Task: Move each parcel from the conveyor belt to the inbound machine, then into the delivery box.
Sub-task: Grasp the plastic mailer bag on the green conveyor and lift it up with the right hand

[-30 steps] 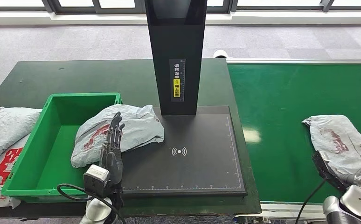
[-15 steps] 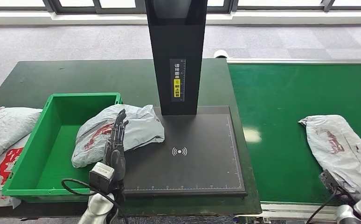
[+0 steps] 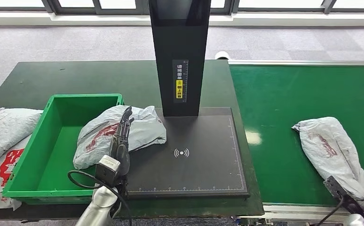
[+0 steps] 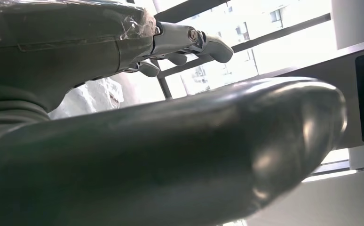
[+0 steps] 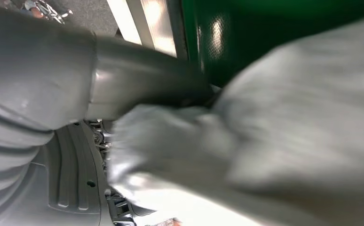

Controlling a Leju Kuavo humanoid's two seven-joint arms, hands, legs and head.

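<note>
Left hand [image 3: 119, 143]: fingers extended flat, advanced onto parcel [image 3: 119, 132] at centre-left, held nearly still (nothing gripped). Right hand [image 5: 138, 94]: has moved second parcel [image 3: 333, 150] to the left; grip unclear.

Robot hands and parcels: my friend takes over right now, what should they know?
Left robot hand: fingers straight, resting on the grey parcel, which straddles the inbound machine plate and the green box rim.
Right robot hand: at the near end of the second parcel on the conveyor belt; grip unclear.
Done: first parcel reached the machine.
Left: get it into the box, then the second.
</note>
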